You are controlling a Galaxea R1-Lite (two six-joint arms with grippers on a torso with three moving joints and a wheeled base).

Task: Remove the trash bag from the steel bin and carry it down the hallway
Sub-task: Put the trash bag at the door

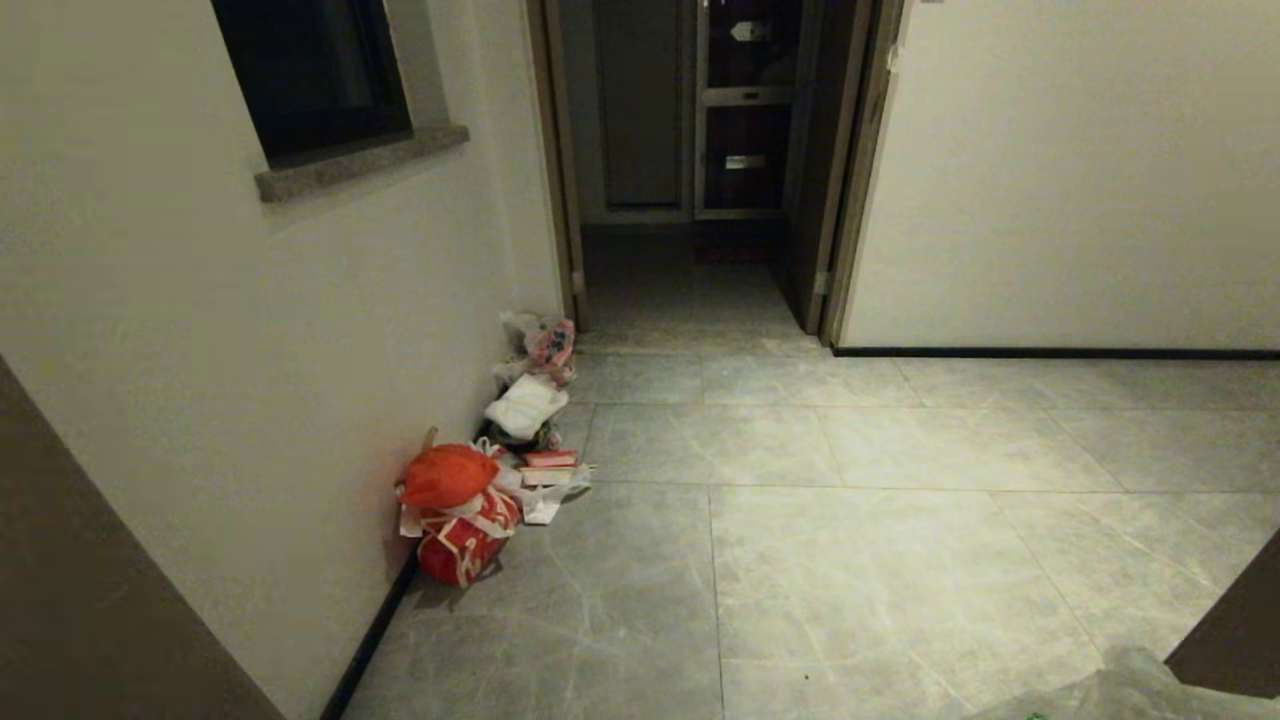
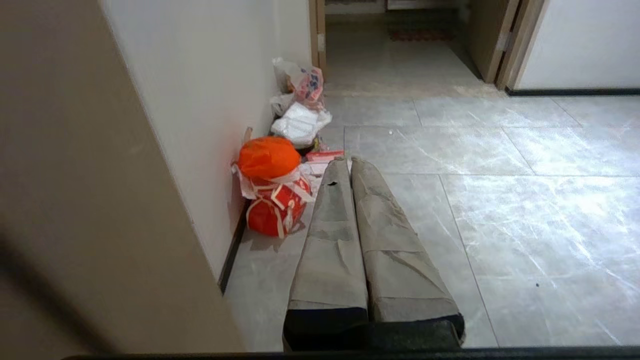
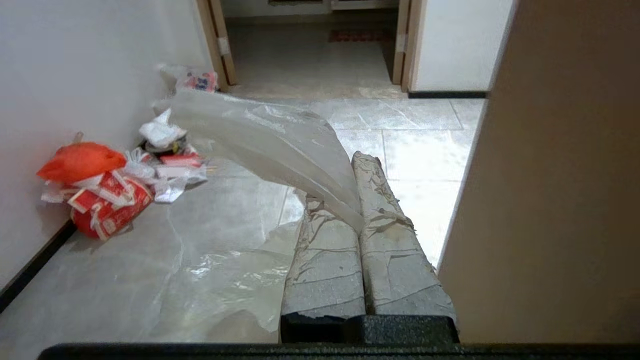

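Trash bag (image 3: 270, 145) film is pinched between my right gripper's (image 3: 356, 160) closed fingers, the translucent plastic billowing up ahead of the tips and trailing down toward the floor; in the head view only a corner of it shows at the lower right. My left gripper (image 2: 350, 162) has its fingers pressed together on nothing, idle beside the wall. The steel bin is in no view, so I judge the bag is out and I'm on the carrying leg down the hallway (image 1: 860, 520). To do this well I'd keep the pinch firm, drive gently toward the open doorway (image 1: 690, 180), and steer wide of the orange bag (image 1: 445, 475) and other rubbish against the left wall so the loose film doesn't snag.
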